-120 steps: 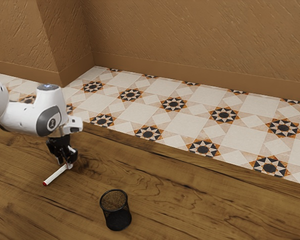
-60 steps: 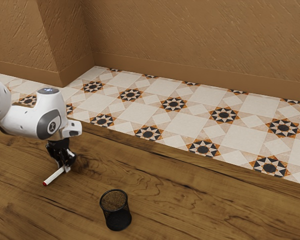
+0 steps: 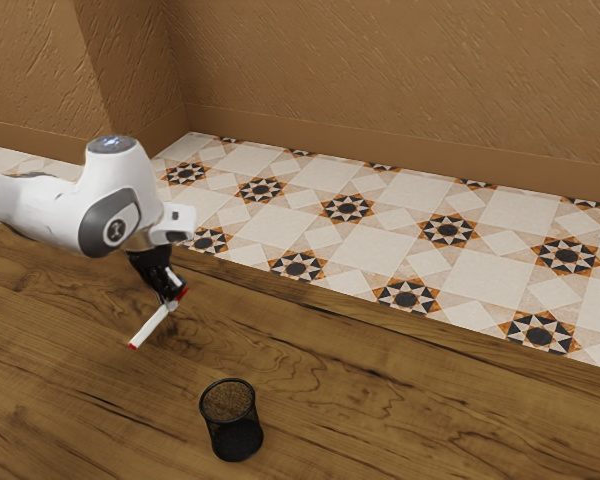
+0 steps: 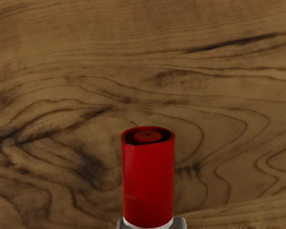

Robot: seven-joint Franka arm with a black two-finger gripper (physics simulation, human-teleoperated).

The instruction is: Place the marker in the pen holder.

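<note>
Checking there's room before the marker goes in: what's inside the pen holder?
No pen or marker stands in the pen holder; its far wall shows. The near wall veils what is low inside, so something small could be hidden.

Soft light leaves the tabletop (image 3: pixel 380 420) dim, the floor tiles (image 3: pixel 375 250) brighter.

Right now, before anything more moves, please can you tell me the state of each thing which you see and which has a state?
Claw: shut on the marker.
Marker: held aslant, outside the pen holder.
Red cap: on the marker.
Pen holder: upright on the table, open at the top, marker not in it.
</note>
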